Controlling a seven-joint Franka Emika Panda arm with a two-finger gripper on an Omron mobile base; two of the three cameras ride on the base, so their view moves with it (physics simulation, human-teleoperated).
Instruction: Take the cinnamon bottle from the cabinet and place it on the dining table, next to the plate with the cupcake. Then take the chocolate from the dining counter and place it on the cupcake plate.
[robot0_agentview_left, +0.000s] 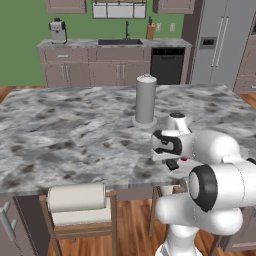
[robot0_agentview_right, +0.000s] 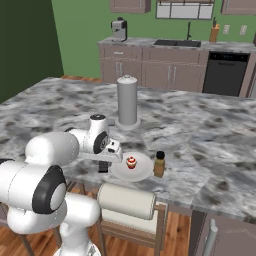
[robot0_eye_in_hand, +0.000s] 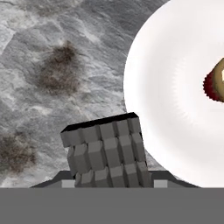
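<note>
My gripper (robot0_eye_in_hand: 111, 183) is shut on the chocolate (robot0_eye_in_hand: 105, 153), a dark ridged bar held just over the marble dining table (robot0_eye_in_hand: 52, 65). The bar hangs at the left rim of the white plate (robot0_eye_in_hand: 170, 100), overlapping the edge slightly. The red-topped cupcake (robot0_eye_in_hand: 216, 83) sits on the plate at the hand view's right edge. In the right base view the gripper (robot0_agentview_right: 103, 167) is low beside the plate (robot0_agentview_right: 142, 171), with the cupcake (robot0_agentview_right: 131, 162) in the plate's middle. The amber cinnamon bottle (robot0_agentview_right: 159, 164) stands upright on the table just right of the plate. The chocolate (robot0_agentview_left: 172, 164) also peeks out under the hand.
A tall grey paper-towel cylinder (robot0_agentview_right: 127, 100) stands on the table behind the plate. A wooden chair with a pale cushion (robot0_agentview_right: 126, 202) sits tucked at the table's near edge. Along the back wall run a worktop with a sink (robot0_agentview_left: 120, 42), a coffee machine (robot0_agentview_left: 58, 31) and a fridge (robot0_agentview_left: 220, 40).
</note>
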